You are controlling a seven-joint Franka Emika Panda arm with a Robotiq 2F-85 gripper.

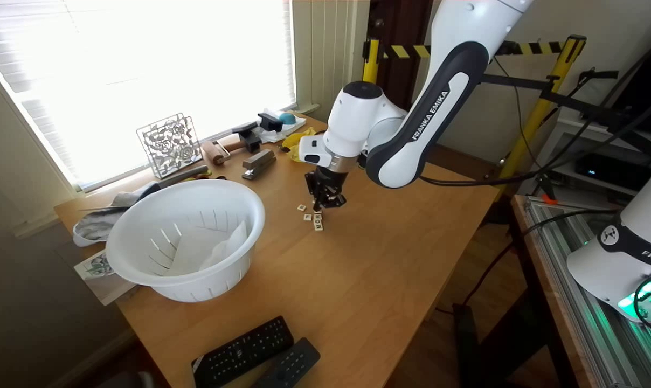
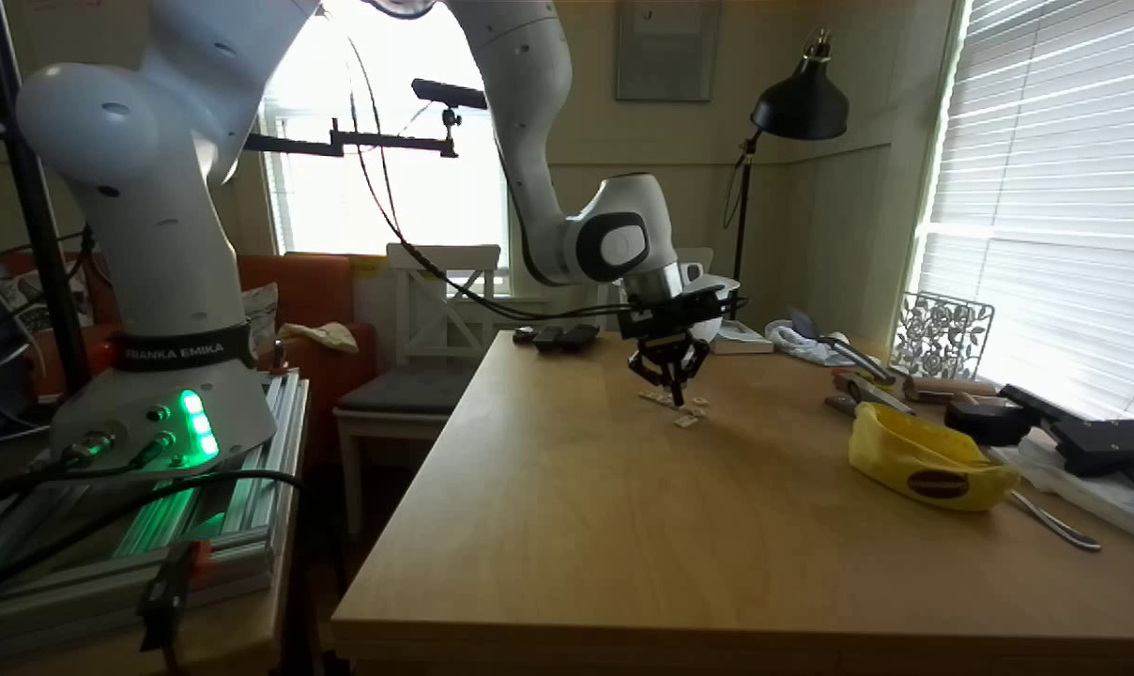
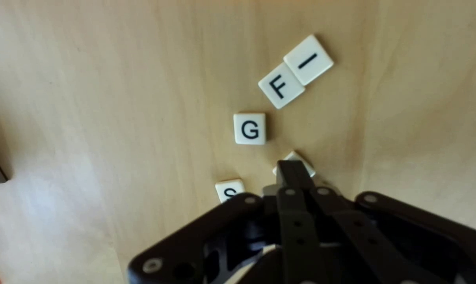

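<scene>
Claw is pressed together, nothing in its grip that I can see, pointing tip-down among the letter tiles on the table. One half-hidden tile peeks out from behind the claw; from where I'm standing I can't tell if they're touching. G sits just beyond the claw's end, S just beside the claw and partly blocked by it, while F and the I tile lie farther out, edges touching.

Tight quarters, so a few things worry me. Dip too low and the claw could jam on that half-hidden tile or scrape the table. Any sideways sweep could knock the G or S askew, because loose little tiles like that probably skid at a touch. Bump the F and the I tile likely gets shoved along too. Also, pressed together like this, the claw can't straddle anything, so it'd only poke or push. Basket, well off from the claw, seems safe.
</scene>
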